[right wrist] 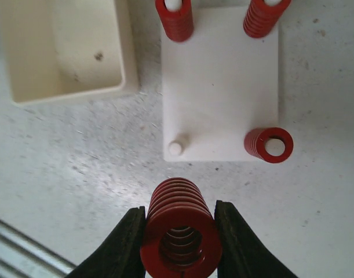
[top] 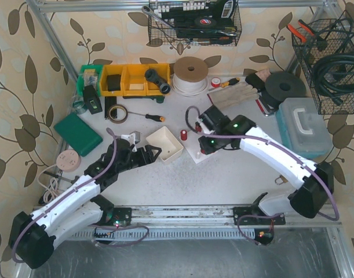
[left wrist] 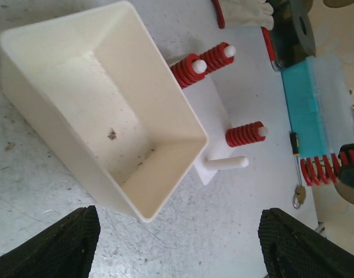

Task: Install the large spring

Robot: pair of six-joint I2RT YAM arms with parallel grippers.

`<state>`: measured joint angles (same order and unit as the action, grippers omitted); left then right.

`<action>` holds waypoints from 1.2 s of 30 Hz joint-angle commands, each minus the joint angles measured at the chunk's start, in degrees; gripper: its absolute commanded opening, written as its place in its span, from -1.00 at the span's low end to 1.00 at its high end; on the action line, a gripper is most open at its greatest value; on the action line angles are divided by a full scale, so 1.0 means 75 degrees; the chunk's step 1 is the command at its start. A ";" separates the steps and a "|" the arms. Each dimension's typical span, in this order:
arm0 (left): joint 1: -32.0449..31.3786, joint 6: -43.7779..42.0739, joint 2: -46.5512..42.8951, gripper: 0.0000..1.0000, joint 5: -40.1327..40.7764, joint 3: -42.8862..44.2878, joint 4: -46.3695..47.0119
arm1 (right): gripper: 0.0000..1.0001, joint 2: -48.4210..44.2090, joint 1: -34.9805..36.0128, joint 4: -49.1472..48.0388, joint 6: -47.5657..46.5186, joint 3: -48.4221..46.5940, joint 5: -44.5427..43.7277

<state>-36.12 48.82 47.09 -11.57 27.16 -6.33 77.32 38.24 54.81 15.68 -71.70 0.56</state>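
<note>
- Nearest the lens, at the bottom centre of the right wrist view, a large red coiled steel spring [right wrist: 180,211] is seen end-on. It is clamped across its outer coils by the right gripper [right wrist: 181,234], with a black finger pressed to each side.
- Above it in that frame, a flat white square base plate [right wrist: 220,87] is laid on the speckled grey table [right wrist: 78,168].
- Three matching red springs [right wrist: 268,145] are already seated over pegs at the plate's upper-left, upper-right and lower-right corners.
- One short white bare peg [right wrist: 175,147] is left at the lower-left corner. The held spring is apart from it, just below it in the frame.
- A cream rectangular plastic tray [right wrist: 126,58] is seen at the upper left, just beside the plate.
- At the bottom of the left wrist view, the left gripper [left wrist: 179,255] is spread wide, with nothing between its fingers.
- The spring is judged stiff and fairly light, and its rounded coils are apt to roll or cock between flat pads.
- A hold around the middle coils is judged best, so that the open bore is left free.
- The bore must be lined up squarely over the peg, since a tilted coil could catch on the tip.
</note>
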 commanded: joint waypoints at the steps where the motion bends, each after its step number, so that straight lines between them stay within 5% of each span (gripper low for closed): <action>1: -0.0062 -0.0199 -0.0387 0.56 0.0528 -0.0130 0.0223 | -1.00 0.0276 0.0670 0.0291 -0.0114 -0.0171 -0.2017; 36: -0.0062 -0.0029 -0.0783 0.58 0.1028 -0.0457 0.0199 | -1.00 0.1658 0.1174 -0.1130 0.0168 0.0332 -0.2016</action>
<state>-36.12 48.86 41.95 -4.78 24.18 -6.28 89.01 46.61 47.22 16.05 -69.67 -13.93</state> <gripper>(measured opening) 0.792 0.277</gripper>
